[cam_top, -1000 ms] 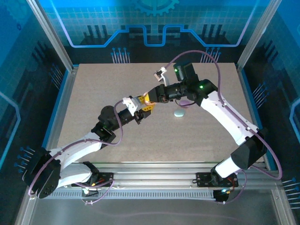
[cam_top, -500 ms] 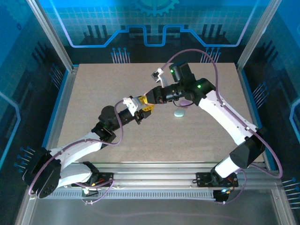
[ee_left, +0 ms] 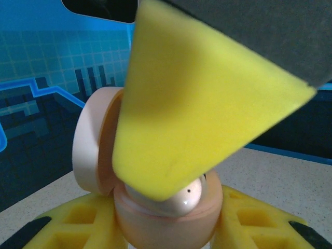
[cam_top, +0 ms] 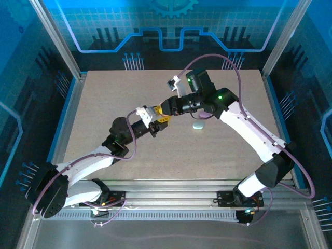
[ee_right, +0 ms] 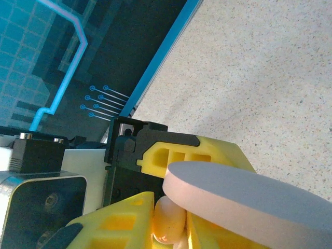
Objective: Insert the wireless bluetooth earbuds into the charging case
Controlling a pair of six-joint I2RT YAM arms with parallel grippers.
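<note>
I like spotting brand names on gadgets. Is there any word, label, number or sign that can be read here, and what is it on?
No text can be read anywhere.
The pink case, gripped by the left pincer: plain, no lettering on the sides shown.
The pink earbud in the right pincer: just a tiny dark dot.
The blue backdrop: line patterns and a gear shape, no words.

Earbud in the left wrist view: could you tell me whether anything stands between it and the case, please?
Nothing visible does. The earbud sits in the mouth of the pink case, whose lid is swung open to the left; the right gripper's yellow finger lies over it.
</note>
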